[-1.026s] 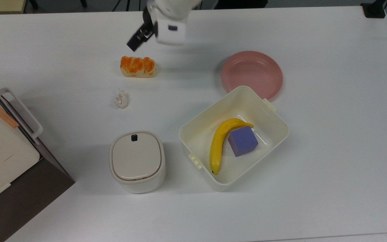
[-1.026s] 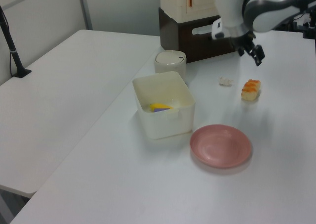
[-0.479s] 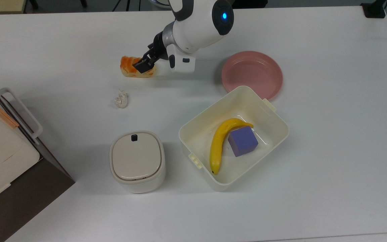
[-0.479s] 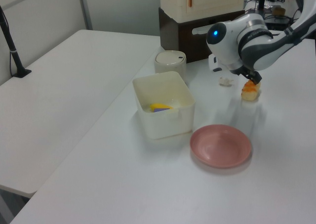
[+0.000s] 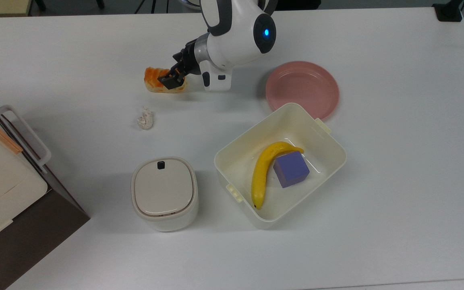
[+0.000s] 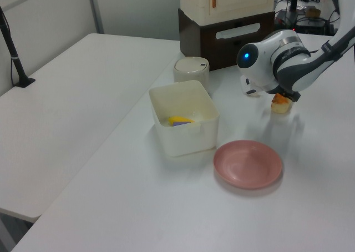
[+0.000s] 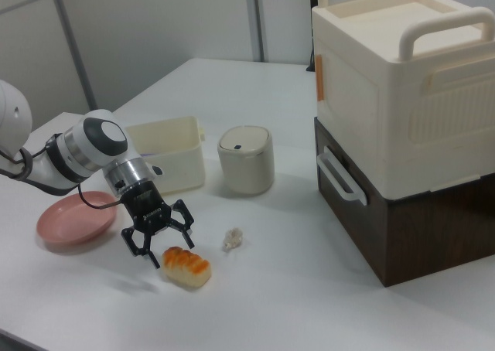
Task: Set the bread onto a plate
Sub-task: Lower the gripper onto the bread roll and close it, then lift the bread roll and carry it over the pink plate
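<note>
I hold the gripper point(image 7: 158, 241) spread wide just over one end of the bread point(image 7: 186, 266) on the table (ungrasped), ready to straddle it; the pink plate point(image 5: 302, 88) waits well apart.

We see our arm point(image 7: 85, 154) reaching low over the table, its white forearm slanting down to the wrist point(image 7: 133, 189). Below the wrist hangs our gripper point(image 7: 170, 247), pointing downward. Its two black fingers point(image 7: 186, 229) are spread wide apart, one on each side of the gap. In the top view the gripper point(image 5: 170, 79) juts toward the top view's left from the arm's white housing.
</note>
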You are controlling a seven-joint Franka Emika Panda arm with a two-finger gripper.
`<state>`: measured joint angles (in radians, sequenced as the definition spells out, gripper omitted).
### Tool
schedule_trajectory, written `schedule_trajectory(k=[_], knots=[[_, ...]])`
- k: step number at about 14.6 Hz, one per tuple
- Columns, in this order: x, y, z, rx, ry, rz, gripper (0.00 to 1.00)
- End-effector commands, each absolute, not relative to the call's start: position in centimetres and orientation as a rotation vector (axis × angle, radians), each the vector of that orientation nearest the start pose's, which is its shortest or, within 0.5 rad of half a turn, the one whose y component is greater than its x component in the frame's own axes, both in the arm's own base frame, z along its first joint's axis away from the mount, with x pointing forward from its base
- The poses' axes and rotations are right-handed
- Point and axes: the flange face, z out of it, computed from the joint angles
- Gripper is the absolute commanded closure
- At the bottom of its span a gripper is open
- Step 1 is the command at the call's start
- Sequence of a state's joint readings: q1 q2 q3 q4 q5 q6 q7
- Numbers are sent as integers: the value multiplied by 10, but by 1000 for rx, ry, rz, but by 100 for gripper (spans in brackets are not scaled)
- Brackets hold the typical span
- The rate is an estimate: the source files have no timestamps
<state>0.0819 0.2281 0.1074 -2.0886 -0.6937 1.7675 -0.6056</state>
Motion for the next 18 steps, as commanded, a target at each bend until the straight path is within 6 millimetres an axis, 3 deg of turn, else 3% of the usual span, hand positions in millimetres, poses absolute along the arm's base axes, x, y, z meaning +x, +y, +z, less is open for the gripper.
schedule_trajectory(k=[1, 3, 7, 10, 12, 13, 14, 16, 18], knots=[[522, 44, 288, -2892, -1900, 1142, 17], [527, 42, 287, -2895, -1929, 1100, 33], [528, 41, 288, -2869, -1971, 1103, 78], [532, 42, 294, -2868, -1983, 1087, 80], [547, 49, 321, -2942, -1948, 983, 80], [557, 55, 345, -2994, -1867, 874, 80], [571, 60, 370, -3046, -1734, 725, 80], [593, 51, 428, -3137, -1402, 494, 80], [601, 44, 456, -3213, -1019, 354, 81]])
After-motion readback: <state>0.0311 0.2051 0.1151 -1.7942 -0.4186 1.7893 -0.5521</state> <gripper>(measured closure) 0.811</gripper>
